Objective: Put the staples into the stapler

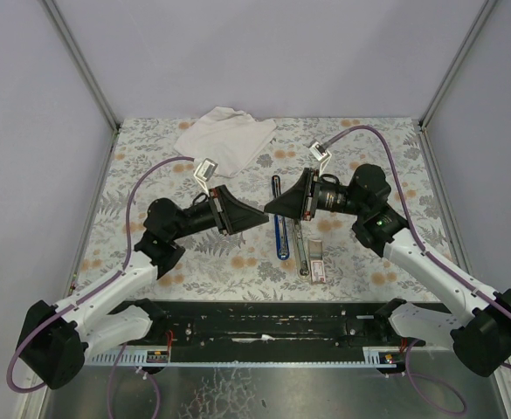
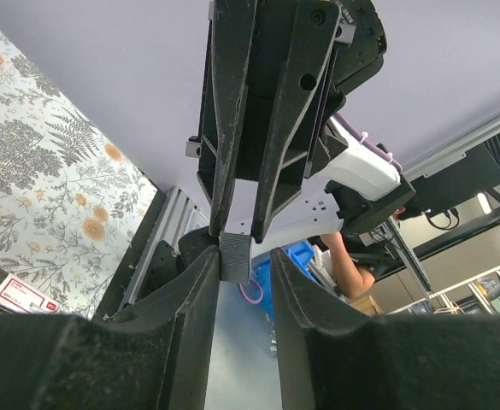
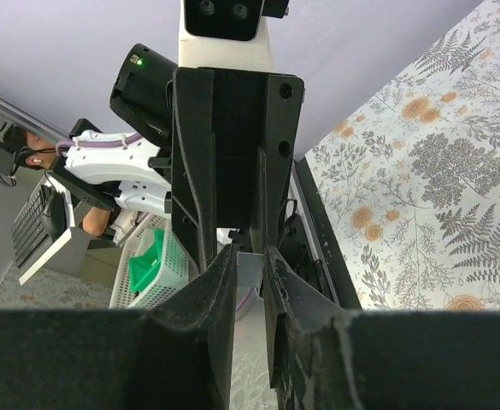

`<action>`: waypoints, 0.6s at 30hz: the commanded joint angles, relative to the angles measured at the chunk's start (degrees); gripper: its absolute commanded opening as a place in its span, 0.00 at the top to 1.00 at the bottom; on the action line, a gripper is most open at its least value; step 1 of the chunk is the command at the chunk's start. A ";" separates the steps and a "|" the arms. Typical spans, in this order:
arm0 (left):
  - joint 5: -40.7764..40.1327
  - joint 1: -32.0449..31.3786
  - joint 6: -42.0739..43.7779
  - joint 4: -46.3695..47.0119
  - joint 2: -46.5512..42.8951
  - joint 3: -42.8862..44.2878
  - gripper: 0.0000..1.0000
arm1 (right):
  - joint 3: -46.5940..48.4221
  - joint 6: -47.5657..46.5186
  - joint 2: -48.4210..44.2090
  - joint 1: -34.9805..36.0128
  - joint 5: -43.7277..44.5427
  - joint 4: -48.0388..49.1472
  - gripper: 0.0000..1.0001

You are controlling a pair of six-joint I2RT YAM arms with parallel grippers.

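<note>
One staple box (image 1: 317, 269) is lying nearest, beside two staplers: one blue stapler (image 1: 279, 229) and one grey stapler (image 1: 300, 249). Above them, the right gripper (image 3: 250, 260) is pinching one staple strip (image 2: 234, 248). The left gripper (image 2: 241, 263) is narrowed around it, but I cannot tell whether it is gripping. One white cloth (image 1: 224, 138) is lying farthest.

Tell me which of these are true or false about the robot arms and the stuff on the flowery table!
1. The left gripper and right gripper meet tip to tip above the table. True.
2. The right gripper is holding the staple box. False: the box lies on the table. The right gripper pinches a small silvery staple strip.
3. The white cloth lies at the far side of the table. True.
4. The white cloth is lying on top of the blue stapler. False: the cloth lies apart from it, farther back.
</note>
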 commanded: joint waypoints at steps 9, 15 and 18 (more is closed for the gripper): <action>-0.33 -0.82 -0.28 3.28 0.16 1.81 0.87 | -0.39 0.61 -0.74 -0.12 -1.33 3.55 0.76; -3.83 -0.81 5.49 -8.40 -1.51 0.02 0.91 | 0.82 -8.66 -3.65 -0.11 7.30 -7.87 0.47; -9.56 -0.85 12.89 -23.41 -2.65 -0.34 0.92 | 1.67 -14.21 -5.41 -0.12 16.14 -16.21 0.34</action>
